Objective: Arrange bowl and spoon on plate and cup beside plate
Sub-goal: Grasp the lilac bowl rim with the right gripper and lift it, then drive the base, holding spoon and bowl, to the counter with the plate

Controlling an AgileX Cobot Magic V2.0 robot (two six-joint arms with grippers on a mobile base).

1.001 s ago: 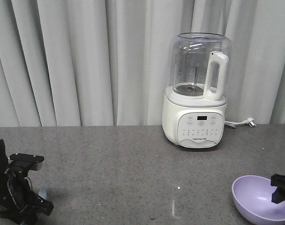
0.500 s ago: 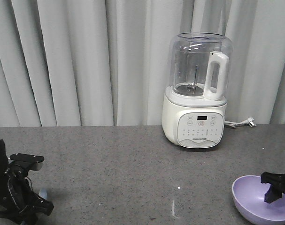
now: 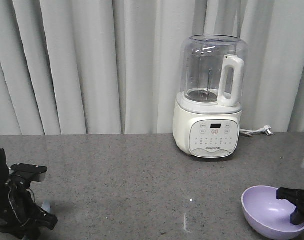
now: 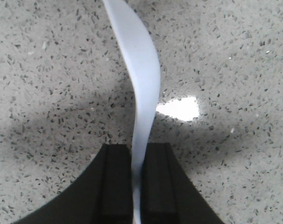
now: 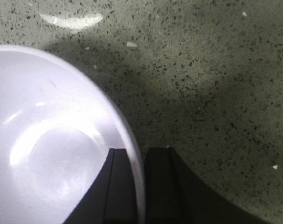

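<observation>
The front camera looked across the grey speckled stone counter (image 3: 131,165) from farther back. Both wrist cameras faced it closely, downward.

A cream-white blender (image 3: 210,132) with a clear jug and white handle stands on the speckled grey bench (image 3: 121,175), close to pale pleated curtains (image 3: 66,65). Its plug (image 3: 266,131), seemingly unconnected, lies beside it.

**Front view.** Grey speckled counter (image 3: 116,175) before a pleated grey curtain (image 3: 66,65). At 1 o'clock from centre stands a white blender (image 3: 209,135) with a clear jug. Its plug (image 3: 266,131) lies at the blender's 3 o'clock. At 4 o'clock sits the lavender bowl (image 3: 267,210), slightly tilted, with the right gripper (image 3: 298,212) on its rim at 3 o'clock. At 8 o'clock the left gripper (image 3: 44,218) is low over the counter, with a pale blue sliver of the spoon (image 3: 45,206) showing beside it.
</observation>
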